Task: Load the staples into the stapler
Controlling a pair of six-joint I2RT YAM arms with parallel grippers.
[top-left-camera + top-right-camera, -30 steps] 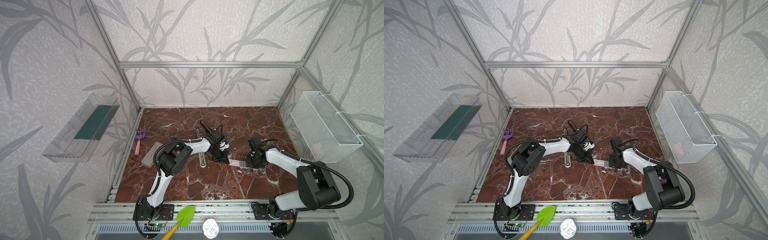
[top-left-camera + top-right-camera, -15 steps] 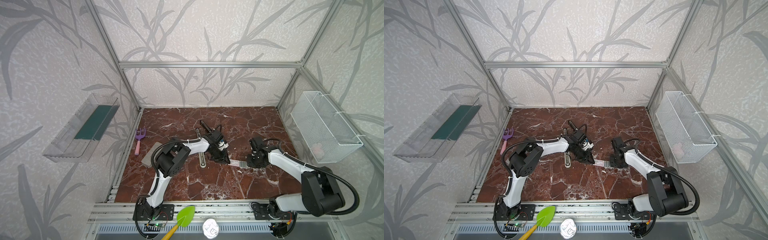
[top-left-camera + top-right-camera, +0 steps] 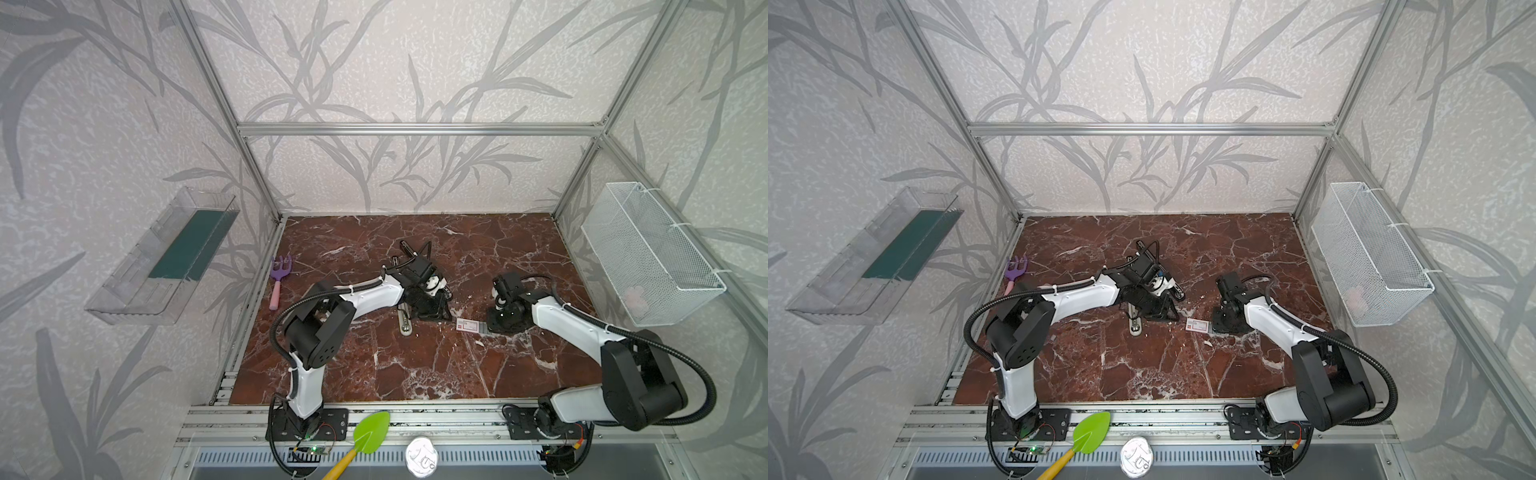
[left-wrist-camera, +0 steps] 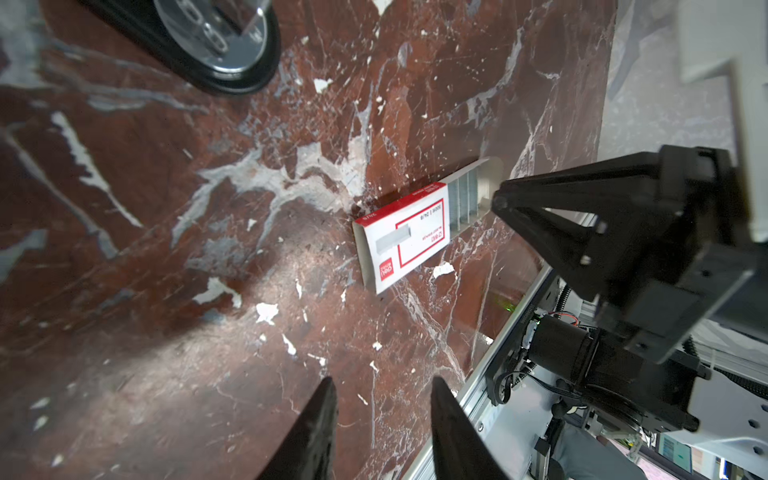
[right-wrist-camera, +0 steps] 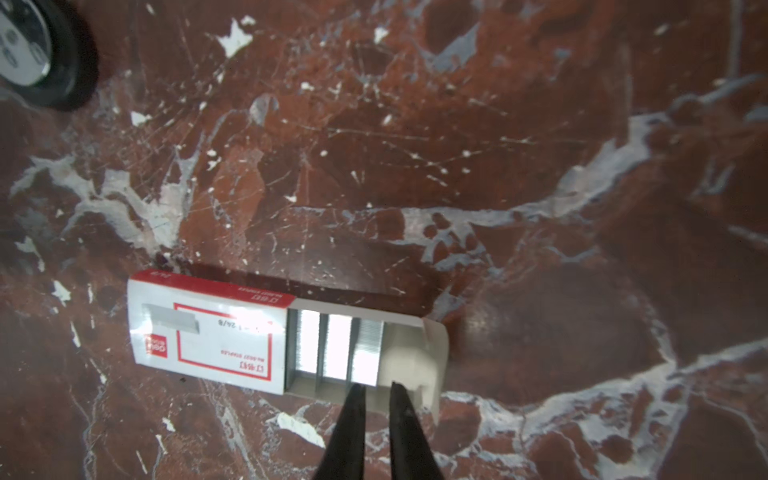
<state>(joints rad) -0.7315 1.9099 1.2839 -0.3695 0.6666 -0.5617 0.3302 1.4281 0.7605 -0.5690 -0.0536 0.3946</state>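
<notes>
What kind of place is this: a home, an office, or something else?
Probably a robot test cell, not a lived-in room: an aluminium frame holds wallpapered panels around a marble-patterned tabletop, and the left arm and right arm are mounted on a rail at its front edge.

1. The stapler (image 4: 216, 41) is being cut off by the left wrist view's edge;
2. In both top views the staples (image 3: 469, 325) are being rendered too small for strips to be told apart.
</notes>
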